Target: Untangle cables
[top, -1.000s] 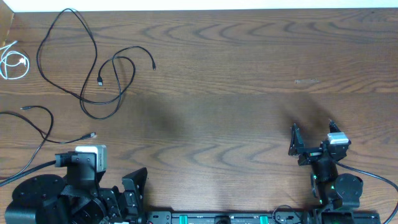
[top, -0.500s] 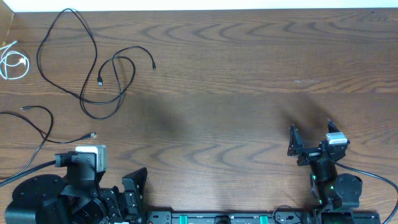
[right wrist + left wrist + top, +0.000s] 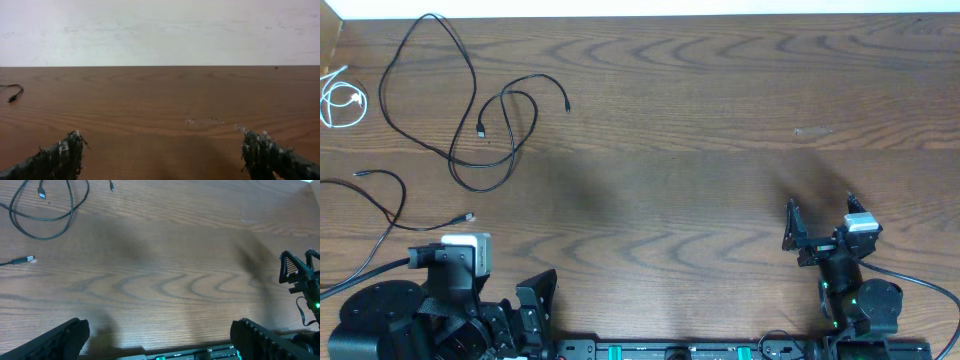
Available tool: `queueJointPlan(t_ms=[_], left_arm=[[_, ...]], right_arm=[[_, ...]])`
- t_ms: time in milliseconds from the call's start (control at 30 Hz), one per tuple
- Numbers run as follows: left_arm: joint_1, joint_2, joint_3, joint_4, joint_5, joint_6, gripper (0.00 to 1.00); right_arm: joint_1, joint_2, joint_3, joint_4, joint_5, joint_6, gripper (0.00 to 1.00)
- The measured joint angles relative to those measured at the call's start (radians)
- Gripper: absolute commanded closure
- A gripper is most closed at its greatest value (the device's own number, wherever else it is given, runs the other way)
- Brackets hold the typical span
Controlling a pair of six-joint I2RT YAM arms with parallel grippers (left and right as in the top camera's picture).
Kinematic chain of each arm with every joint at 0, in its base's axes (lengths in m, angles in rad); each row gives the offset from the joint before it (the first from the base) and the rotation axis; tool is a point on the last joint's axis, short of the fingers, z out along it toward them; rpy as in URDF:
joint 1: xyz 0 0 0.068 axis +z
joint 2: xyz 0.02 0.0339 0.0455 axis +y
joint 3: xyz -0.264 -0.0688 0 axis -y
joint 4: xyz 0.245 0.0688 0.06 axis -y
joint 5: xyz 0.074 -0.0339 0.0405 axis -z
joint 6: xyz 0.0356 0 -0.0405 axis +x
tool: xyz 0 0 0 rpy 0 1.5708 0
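Brown wood-grain counter fills the overhead view, with a pale strip along its far edge. All three cables lie far left. One long black cable [image 3: 481,130] sprawls in big loops that cross one another. A second black cable [image 3: 470,217] curls nearer, just beyond the left arm [image 3: 450,290]. The short white cable [image 3: 356,99] is coiled at the left edge. The left jaws and the right jaws on the right arm [image 3: 840,265] both stand wide apart and hold nothing, well away from the loops. No box, tray or bin shows, so the cables rest straight on the counter.

From the left wrist, the near loop of the long black cable [image 3: 42,237] and a light-tipped plug [image 3: 25,260] lie far left, with bare wood ahead of the parted jaws.

From the right wrist, only a black plug end [image 3: 12,95] shows at the left, and the jaws are spread over bare wood.

As I judge it, the cords are thin and flat, so the jaws could skid over them. They could also pinch two strands at a crossing, and pulling then would tighten the tangle. A careless sweep might push the white coil off the left edge, and the nearer black cable could snag under the left arm.
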Motion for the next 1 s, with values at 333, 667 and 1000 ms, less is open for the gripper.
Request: queueJointPlan(t_ms=[333, 667, 1000], left_arm=[[0.000, 0.000, 0.000, -0.019, 0.000, 0.000, 0.05], [0.000, 0.000, 0.000, -0.023, 0.000, 0.000, 0.05], [0.000, -0.099, -0.116, -0.021, 0.000, 0.000, 0.05]], right_arm=[[0.000, 0.000, 0.000, 0.000, 0.000, 0.000, 0.01], [0.000, 0.000, 0.000, 0.000, 0.000, 0.000, 0.01], [0.000, 0.000, 0.000, 0.000, 0.000, 0.000, 0.01]])
